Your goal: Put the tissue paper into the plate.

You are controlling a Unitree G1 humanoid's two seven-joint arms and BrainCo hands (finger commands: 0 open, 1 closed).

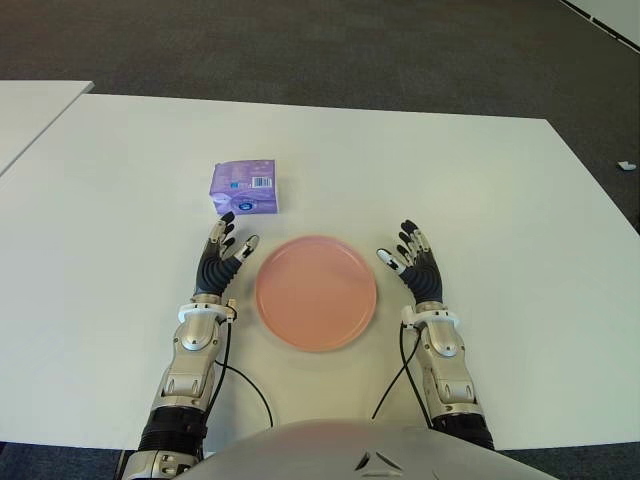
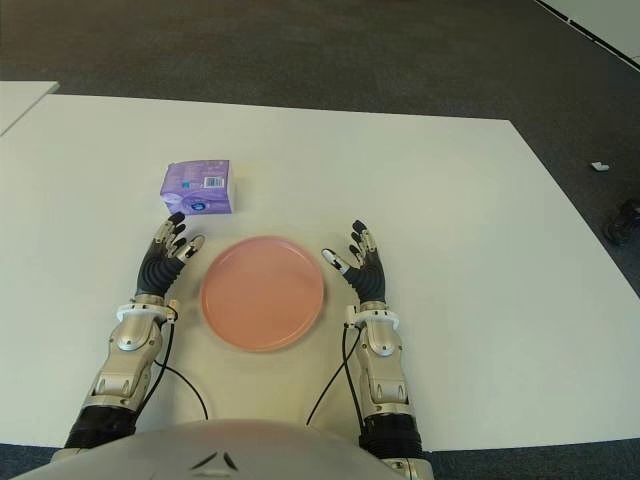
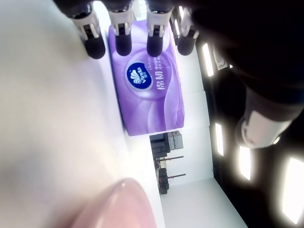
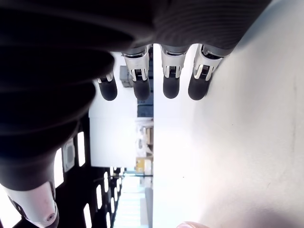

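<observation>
A purple tissue pack [image 1: 245,186] lies on the white table [image 1: 480,190], beyond and left of the round pink plate [image 1: 316,292]. My left hand [image 1: 225,247] is just left of the plate, fingers spread, its fingertips a short way short of the pack and not touching it. The left wrist view shows the pack [image 3: 147,92] just past the outstretched fingertips [image 3: 124,43]. My right hand [image 1: 410,255] is at the plate's right side, open and holding nothing; its wrist view shows straight fingers [image 4: 170,85] over bare table.
A second white table [image 1: 30,110] shows at the far left edge. Dark carpet [image 1: 330,50] lies beyond the table's far edge. A small white object [image 1: 625,165] lies on the floor at the right.
</observation>
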